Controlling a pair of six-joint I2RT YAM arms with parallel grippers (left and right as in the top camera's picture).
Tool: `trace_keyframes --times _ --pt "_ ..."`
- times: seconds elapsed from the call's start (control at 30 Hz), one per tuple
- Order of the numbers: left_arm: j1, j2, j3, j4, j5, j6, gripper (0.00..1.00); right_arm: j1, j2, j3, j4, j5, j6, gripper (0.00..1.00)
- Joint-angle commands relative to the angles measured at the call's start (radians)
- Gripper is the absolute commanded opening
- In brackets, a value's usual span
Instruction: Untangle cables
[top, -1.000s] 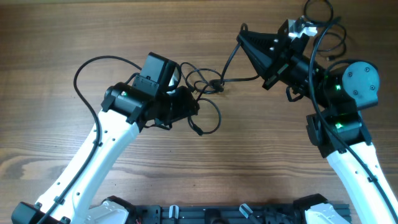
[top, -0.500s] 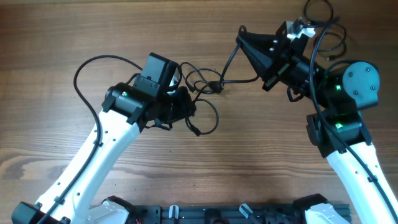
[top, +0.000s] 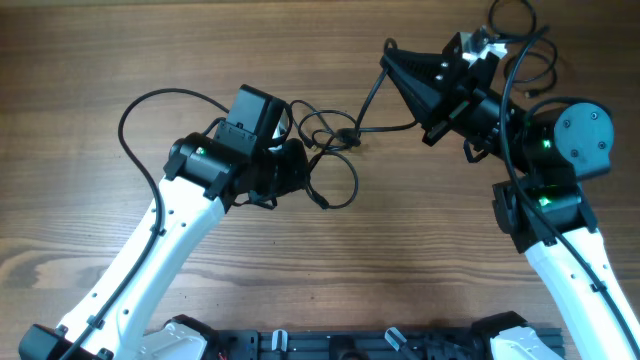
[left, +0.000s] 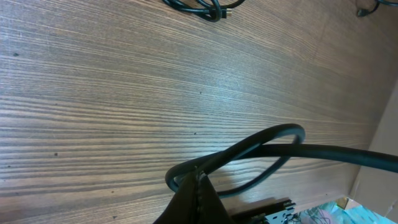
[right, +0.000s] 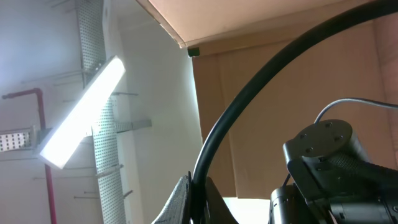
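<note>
**Mid-table: cable pinched on both sides of the knot**

At the centre of the table, a black cable is seen knotted into several small loops. One larger loop hangs above the wood just below the knot. The left fingers are noted just left of that loop. In the left wrist view they are closed to a point, and a strand is pinched at the tips and bends away above the grain. The right fingers are found to the right of the knot, toward the far edge, and a strand is stretched from them down into the tangle. The right wrist view is tipped toward the ceiling. There the tips are pressed together on that strand, which arcs up past them.
</note>
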Motion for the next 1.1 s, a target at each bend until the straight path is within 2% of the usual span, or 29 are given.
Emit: trace_keyframes --times 0.0,0.03,0.07,0.13,0.17,0.23,0.4,0.57,0.67,0.73,0.87,0.97,1.07 --pt "-0.005 0.002 0.006 0.007 -0.011 0.008 0.04 0.0 0.0 0.009 0.009 -0.021 0.004 0.04" --pt "-0.003 0.002 0.006 0.007 -0.018 0.008 0.04 0.0 0.0 0.009 0.009 -0.021 -0.023 0.04" --pt "-0.004 0.002 0.006 0.006 -0.029 0.008 0.13 0.0 0.0 0.009 0.003 -0.021 -0.073 0.04" --pt "-0.004 0.002 0.006 0.007 -0.033 0.008 0.45 0.0 0.0 0.009 -0.056 -0.041 -0.164 0.04" --pt "-0.004 0.002 0.006 0.007 -0.035 0.008 0.61 0.0 0.0 0.009 -0.183 -0.059 -0.263 0.04" --pt "-0.004 0.002 0.006 0.006 -0.055 0.003 0.68 0.0 0.0 0.009 -0.335 -0.058 -0.365 0.04" --pt "-0.004 0.002 0.006 0.011 -0.068 0.0 0.73 0.0 0.018 0.009 -0.875 0.103 -0.737 0.04" --pt "-0.004 0.002 0.006 0.026 -0.066 0.0 0.74 0.0 0.036 0.009 -1.111 0.328 -0.93 0.04" --pt "-0.004 0.002 0.006 0.035 -0.06 0.0 0.74 0.001 0.049 0.009 -1.141 0.312 -0.923 0.04" --pt "-0.005 0.002 0.006 0.048 0.002 0.0 0.74 0.0 0.053 0.009 -1.115 0.245 -0.791 0.05" --pt "-0.005 0.002 0.006 0.052 0.029 0.0 0.74 0.0 0.053 0.009 -0.872 0.125 -0.772 0.04" --pt "-0.005 0.002 0.006 0.06 0.133 0.001 0.75 0.001 0.058 0.008 -0.938 0.184 -0.793 0.04" --pt "-0.026 0.002 0.006 0.099 0.173 0.037 0.75 0.0 0.064 -0.002 -0.971 0.194 -0.755 0.04"
